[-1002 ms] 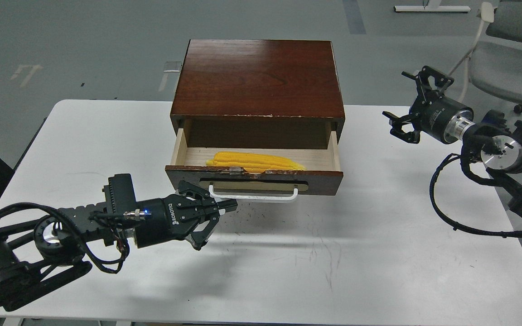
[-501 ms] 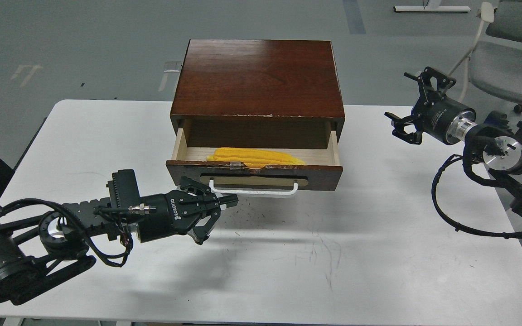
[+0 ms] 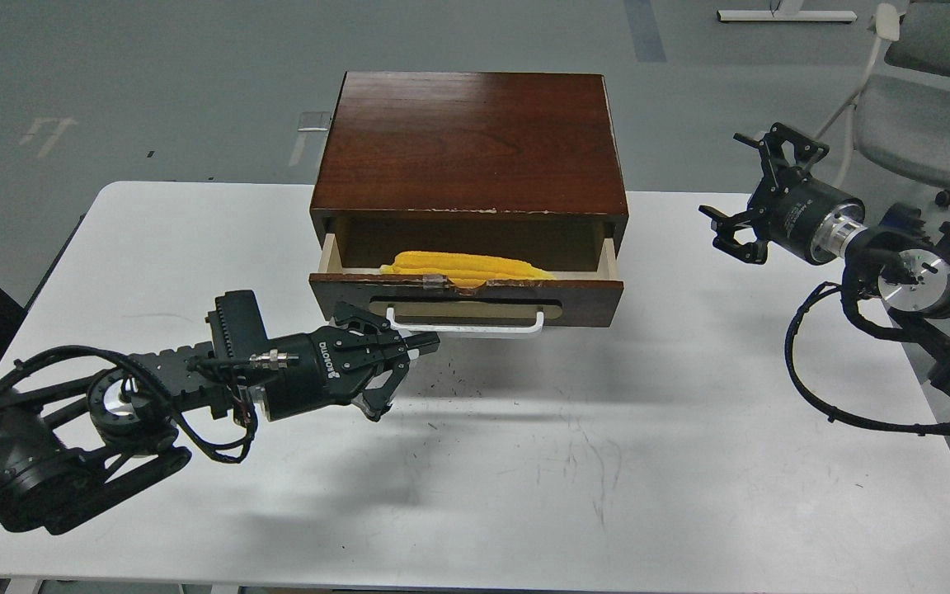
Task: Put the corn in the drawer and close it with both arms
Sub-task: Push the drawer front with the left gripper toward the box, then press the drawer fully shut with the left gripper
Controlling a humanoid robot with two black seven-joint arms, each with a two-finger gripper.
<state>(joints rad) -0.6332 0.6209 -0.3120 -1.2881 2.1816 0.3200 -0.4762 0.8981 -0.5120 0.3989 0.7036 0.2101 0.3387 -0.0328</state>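
Note:
The yellow corn (image 3: 465, 267) lies lengthwise inside the drawer (image 3: 582, 302), which stands partly open from the dark wood cabinet (image 3: 471, 140). The drawer's chipped brown front hides the corn's lower side. My left gripper (image 3: 425, 341) is shut, with its fingertips against the left end of the white handle (image 3: 483, 327) at the drawer front. My right gripper (image 3: 722, 177) is open and empty, held above the table to the right of the cabinet, well apart from it.
The white table (image 3: 607, 462) carries only the cabinet. My right arm's black cable (image 3: 821, 404) loops down onto the table's right side. A grey chair (image 3: 928, 91) stands beyond the table's far right corner.
My left gripper has moved forward and the drawer has slid inward, so less of its pale floor and the corn shows. My right gripper has stayed almost still.

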